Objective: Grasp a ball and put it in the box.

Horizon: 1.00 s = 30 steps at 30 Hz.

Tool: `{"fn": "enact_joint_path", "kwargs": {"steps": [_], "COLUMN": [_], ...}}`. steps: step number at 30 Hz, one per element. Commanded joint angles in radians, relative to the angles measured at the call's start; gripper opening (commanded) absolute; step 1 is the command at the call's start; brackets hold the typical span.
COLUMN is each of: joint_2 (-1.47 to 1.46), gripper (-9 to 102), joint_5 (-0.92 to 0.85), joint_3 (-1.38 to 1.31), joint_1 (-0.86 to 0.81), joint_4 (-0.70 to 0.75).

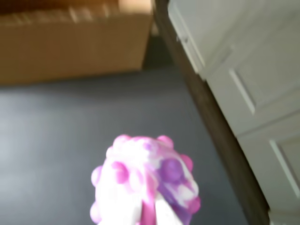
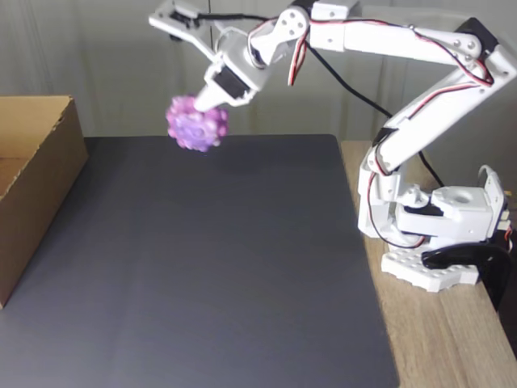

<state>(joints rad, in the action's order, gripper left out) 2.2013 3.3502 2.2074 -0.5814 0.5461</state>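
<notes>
The gripper (image 2: 203,107) is holding the ball (image 2: 197,124) between its closed fingers, and in the fixed view it is hanging high in the air above the far edge of the dark mat (image 2: 202,267). The ball is clear of the mat and is not touching anything else. It is mottled purple, pink and white with rounded bumps, and in the wrist view the ball (image 1: 145,180) is sitting at the bottom of the picture, a little blurred.

The cardboard box (image 2: 36,186) is standing at the left end of the mat, well apart from the ball, with its open top facing up. In the wrist view the cardboard box (image 1: 75,47) is lying ahead, beyond the mat.

I judge that the carrying step is in hand: the grasp is done, the drop is not. The next move calls for bringing the ball further left, over the box's near wall and above its opening, and only then parting the fingers.
</notes>
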Motion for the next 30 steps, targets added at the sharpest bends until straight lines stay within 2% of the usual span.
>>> {"fn": "enact_joint_path", "kwargs": {"steps": [1,16,30], "joint_2": [0.035,-0.279,-0.675], "gripper": [0,0,0], "joint_5": [-0.005,-0.012,-0.018], "joint_3": [-0.114,-0.779,-1.19], "joint_1": [0.035,0.209,0.35], "joint_4": [0.005,0.064,-0.1]}}
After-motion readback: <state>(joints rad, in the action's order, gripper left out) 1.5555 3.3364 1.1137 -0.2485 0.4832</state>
